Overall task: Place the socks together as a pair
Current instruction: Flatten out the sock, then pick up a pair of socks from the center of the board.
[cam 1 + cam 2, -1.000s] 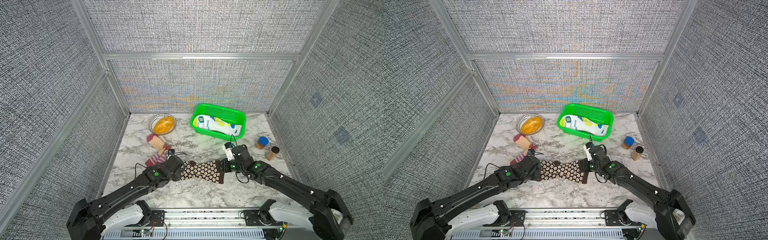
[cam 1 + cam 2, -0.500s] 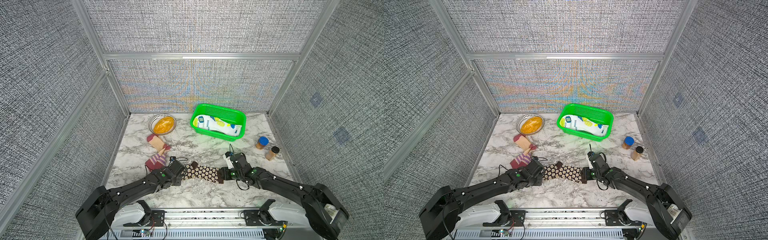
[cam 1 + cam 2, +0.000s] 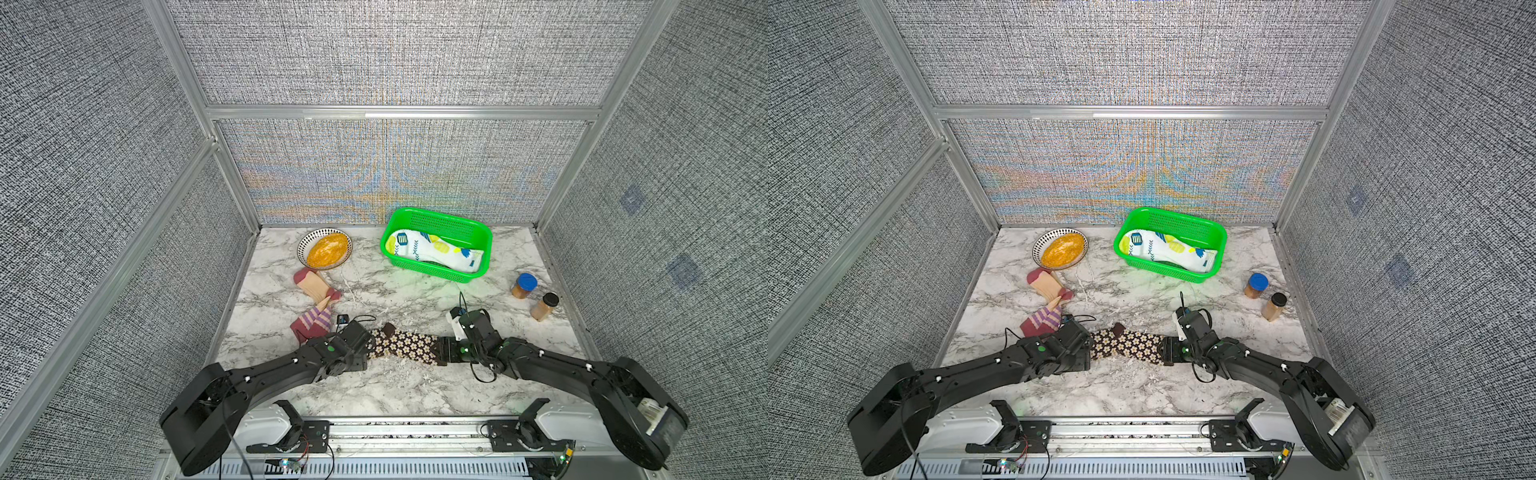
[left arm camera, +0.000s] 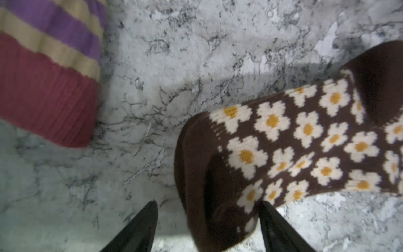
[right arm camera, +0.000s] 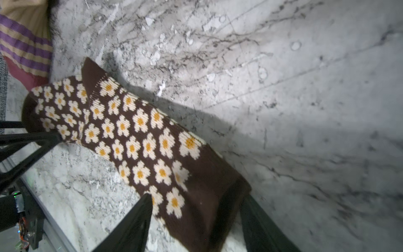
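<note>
marble tabletop (image 3: pixel 395 386), knitted daisy-print sock (image 3: pixel 405 343)

The daisy sock (image 3: pixel 405 347) is dark brown with cream flowers, orange-yellow centres, and plain brown toe, heel and cuff. The striped sock (image 3: pixel 311 322) shows purple and tan bands over a maroon cuff; the peach sock (image 3: pixel 315 285) has maroon ends. The white sock (image 3: pixel 436 251) carries lime spots and blue marks in a bright green basket (image 3: pixel 442 224). The table (image 3: pixel 374 395) is grey-veined white marble
</note>
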Robot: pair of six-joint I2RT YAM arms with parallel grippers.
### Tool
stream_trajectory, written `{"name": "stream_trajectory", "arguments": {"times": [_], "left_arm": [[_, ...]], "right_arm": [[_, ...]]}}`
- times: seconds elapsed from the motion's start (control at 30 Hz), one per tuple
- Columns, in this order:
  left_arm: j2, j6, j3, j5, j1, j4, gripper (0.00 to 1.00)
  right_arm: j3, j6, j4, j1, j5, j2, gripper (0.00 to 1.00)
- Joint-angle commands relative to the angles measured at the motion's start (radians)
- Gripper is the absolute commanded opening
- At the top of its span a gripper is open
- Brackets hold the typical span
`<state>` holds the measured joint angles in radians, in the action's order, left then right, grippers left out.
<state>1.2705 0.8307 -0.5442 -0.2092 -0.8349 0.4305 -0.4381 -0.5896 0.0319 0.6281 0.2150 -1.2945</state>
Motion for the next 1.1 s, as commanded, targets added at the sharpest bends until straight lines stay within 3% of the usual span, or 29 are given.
{"name": "stream_trajectory", "arguments": {"times": [0.0,0.07,0.13,0.2,0.27,0.37,0.4,0.7,0.83,1.07], "left_arm": [[0.060,-0.004,-0.032,-0.005,0.002,-0.063,0.75],[0.103,-0.008,-0.042,-0.001,0.002,-0.077,0.73],[0.137,-0.017,-0.046,0.000,0.003,-0.089,0.65],[0.159,-0.024,-0.051,0.004,0.003,-0.095,0.52],[0.165,-0.031,-0.060,0.004,0.003,-0.090,0.32],[0.162,-0.057,-0.090,0.000,0.003,-0.067,0.09],[0.161,-0.069,-0.109,0.000,0.003,-0.050,0.06],[0.063,-0.165,-0.306,-0.024,0.005,0.088,0.02],[0.037,-0.227,-0.455,-0.019,0.012,0.167,0.02],[0.153,-0.353,-0.729,0.077,0.120,0.153,0.03]], "right_arm": [[0.005,-0.036,-0.008,0.009,0.024,-0.045,0.60],[0.007,-0.046,0.007,0.020,0.030,-0.057,0.52],[0.016,-0.051,0.021,0.022,0.034,-0.054,0.43],[0.020,-0.051,0.028,0.021,0.029,-0.046,0.30],[0.006,-0.043,0.023,0.016,0.024,-0.044,0.14],[-0.028,-0.029,0.016,0.011,0.025,-0.030,0.00],[-0.041,-0.024,0.010,0.008,0.024,-0.023,0.00],[-0.239,0.062,-0.127,-0.069,0.059,0.059,0.00],[-0.353,0.099,-0.190,-0.127,0.073,0.084,0.00],[-0.561,0.181,-0.205,-0.275,0.110,0.000,0.00]]}}
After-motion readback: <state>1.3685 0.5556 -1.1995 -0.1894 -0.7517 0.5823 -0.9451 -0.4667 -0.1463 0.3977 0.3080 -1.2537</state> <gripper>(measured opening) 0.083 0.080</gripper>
